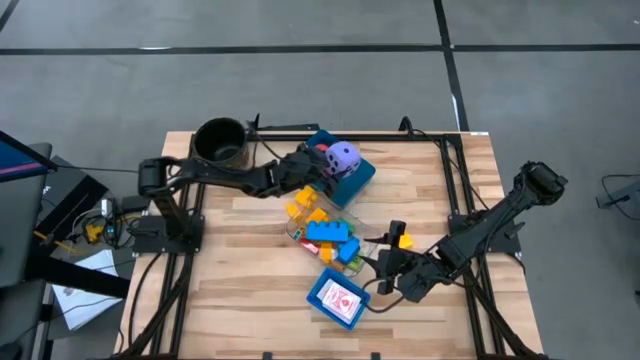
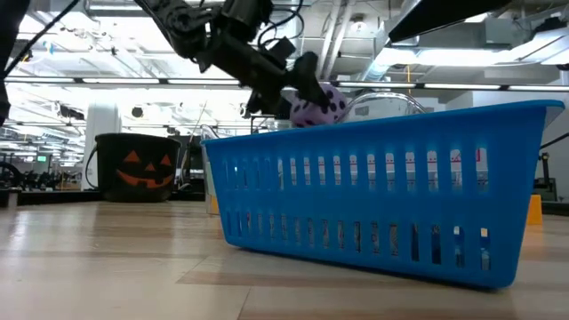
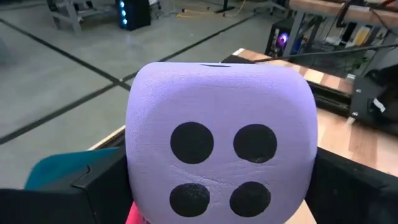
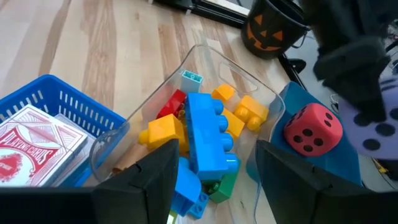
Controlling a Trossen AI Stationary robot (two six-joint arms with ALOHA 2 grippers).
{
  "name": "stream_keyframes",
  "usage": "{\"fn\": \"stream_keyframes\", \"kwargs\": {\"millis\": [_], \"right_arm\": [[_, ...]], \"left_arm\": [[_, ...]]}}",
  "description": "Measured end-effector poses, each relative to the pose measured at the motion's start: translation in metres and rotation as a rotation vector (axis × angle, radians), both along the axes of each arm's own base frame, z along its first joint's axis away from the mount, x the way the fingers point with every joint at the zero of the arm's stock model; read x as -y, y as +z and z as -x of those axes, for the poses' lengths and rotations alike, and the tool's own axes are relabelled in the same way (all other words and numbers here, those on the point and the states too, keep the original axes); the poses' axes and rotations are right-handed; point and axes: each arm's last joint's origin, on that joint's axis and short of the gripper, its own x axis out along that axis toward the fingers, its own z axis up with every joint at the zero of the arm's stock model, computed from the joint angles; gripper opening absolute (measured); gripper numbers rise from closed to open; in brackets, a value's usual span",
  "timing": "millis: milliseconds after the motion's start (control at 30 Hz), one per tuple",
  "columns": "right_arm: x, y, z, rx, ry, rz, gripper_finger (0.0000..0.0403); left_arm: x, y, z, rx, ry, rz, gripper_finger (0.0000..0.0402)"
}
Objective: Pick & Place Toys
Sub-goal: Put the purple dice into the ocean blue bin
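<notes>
The left gripper (image 1: pixel 325 163) has its fingers clamped wide around the lavender die (image 1: pixel 343 157) above the teal tray (image 1: pixel 355 180); the right gripper (image 1: pixel 385 272) waits near the clear tub, fingers half open, holding nothing.

The bricks (image 4: pixel 205 140) lie in a clear tub (image 4: pixel 205 56) in the middle of the table (image 1: pixel 250 290). A basket (image 1: pixel 322 296) with cards (image 4: pixel 31 143) sits just in front of it. Behind it, a tray (image 1: pixel 360 175) holds one die (image 4: pixel 313 128), with the other die (image 1: pixel 344 157) above. The pumpkin pot (image 1: pixel 220 142) stands at the back left corner.

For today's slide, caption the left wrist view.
Left gripper holds the lavender die, four dots facing the camera.
</notes>
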Motion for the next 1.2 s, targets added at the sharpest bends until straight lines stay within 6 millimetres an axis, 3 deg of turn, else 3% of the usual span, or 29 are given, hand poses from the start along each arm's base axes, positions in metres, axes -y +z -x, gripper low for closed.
{"fn": "stream_keyframes", "kwargs": {"millis": [267, 700, 1200], "right_arm": [[0.000, 0.000, 0.000, 0.000, 0.000, -0.001, 0.0205], [0.000, 0.001, -0.001, 0.003, -0.001, -0.004, 0.0205], [0.000, 0.001, -0.001, 0.005, 0.001, -0.007, 0.0205]], "left_arm": [[-0.002, -0.020, -0.010, 0.013, 0.001, 0.004, 0.0367], [-0.001, -0.023, -0.012, 0.041, 0.011, 0.038, 0.0370], [-0.007, -0.063, -0.025, 0.021, 0.010, 0.051, 0.0374]]}}
